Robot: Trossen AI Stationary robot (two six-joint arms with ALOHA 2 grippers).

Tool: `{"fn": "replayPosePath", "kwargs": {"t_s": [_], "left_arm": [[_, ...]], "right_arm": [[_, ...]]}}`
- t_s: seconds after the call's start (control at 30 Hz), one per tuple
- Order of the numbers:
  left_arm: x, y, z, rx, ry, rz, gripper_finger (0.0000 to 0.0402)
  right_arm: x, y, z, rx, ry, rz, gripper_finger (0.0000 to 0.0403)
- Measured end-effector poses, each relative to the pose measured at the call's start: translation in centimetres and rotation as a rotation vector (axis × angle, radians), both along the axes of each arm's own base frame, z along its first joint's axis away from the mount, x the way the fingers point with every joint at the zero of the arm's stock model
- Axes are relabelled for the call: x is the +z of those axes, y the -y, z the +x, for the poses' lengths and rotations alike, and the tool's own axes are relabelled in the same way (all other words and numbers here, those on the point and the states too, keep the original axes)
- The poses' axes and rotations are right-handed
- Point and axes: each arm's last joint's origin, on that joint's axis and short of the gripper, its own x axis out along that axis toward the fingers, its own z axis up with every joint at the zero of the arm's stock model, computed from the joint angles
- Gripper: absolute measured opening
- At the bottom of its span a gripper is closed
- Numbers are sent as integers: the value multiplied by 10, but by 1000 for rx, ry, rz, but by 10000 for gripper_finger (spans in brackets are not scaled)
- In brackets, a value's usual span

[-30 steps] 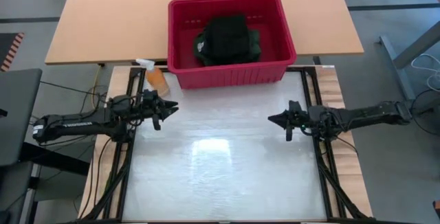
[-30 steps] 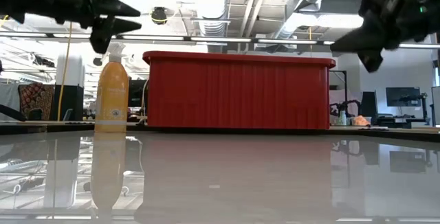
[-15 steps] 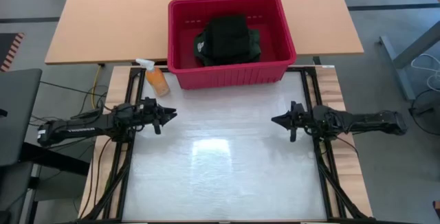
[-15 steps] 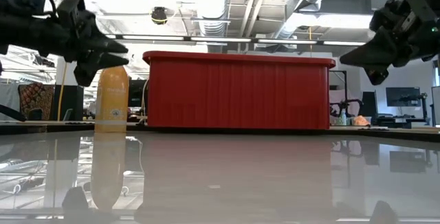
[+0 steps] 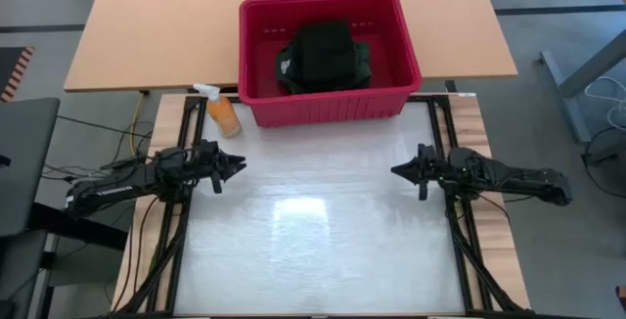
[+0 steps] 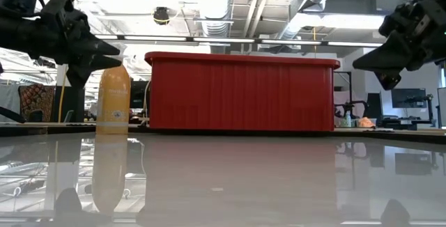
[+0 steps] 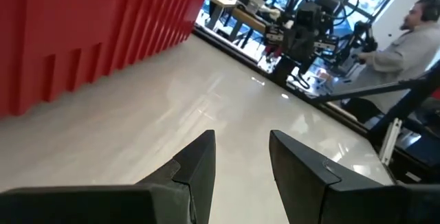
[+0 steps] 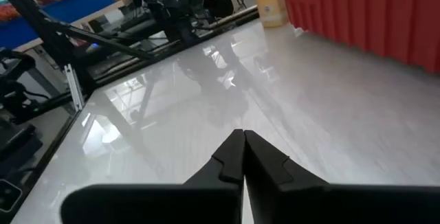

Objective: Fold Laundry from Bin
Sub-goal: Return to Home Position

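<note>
Both arms have drawn back toward their own sides of the surface [image 5: 313,241] and sunk lower than a second ago. The left pincer [image 5: 238,164] hangs above the left edge, near the orange spray bottle [image 5: 224,113], its fingers a narrow gap apart and holding nothing. The right pincer [image 5: 396,171] hangs above the right edge, fingers pressed together, empty. The laundry [image 5: 323,53] lies piled inside the red bin [image 5: 323,110] at the far end.

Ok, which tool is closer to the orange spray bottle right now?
Left. The left tool hangs close by the spray bottle; the right tool is on the opposite side, much farther off.
</note>
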Motion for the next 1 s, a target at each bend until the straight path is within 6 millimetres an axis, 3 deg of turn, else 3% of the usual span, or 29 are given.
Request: {"fn": "replayPosePath", "kwargs": {"t_s": [1.0], "left_arm": [[0,0,0,8,-7,9,125]], "right_arm": [[-1,0,0,1,-5,1,59]]}}
